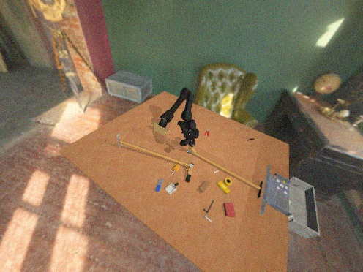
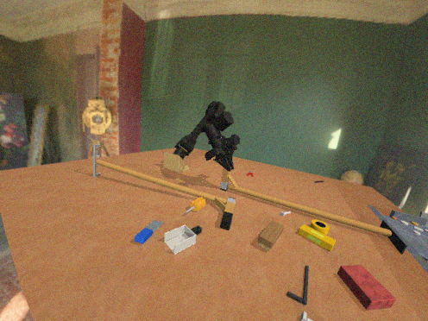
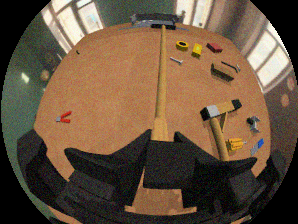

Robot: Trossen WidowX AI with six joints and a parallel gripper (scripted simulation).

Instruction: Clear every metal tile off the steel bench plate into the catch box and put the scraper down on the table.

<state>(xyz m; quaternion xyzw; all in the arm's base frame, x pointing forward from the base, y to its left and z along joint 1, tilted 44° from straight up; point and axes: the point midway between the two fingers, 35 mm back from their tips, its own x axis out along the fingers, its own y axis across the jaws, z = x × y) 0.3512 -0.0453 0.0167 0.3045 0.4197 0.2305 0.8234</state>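
The long scraper has a thin wooden handle and a black blade. My gripper is shut on the wooden grip at its near end. The blade is at the near edge of the steel bench plate, on the arm's side; whether it touches the table is unclear. Several white and orange metal tiles lie on the plate. The grey catch box adjoins the plate's far end; its floor is partly hidden.
A second long-handled tool lies to my right, its block head near my gripper. A wood block, yellow tool, red block, white tray and red pliers also lie around.
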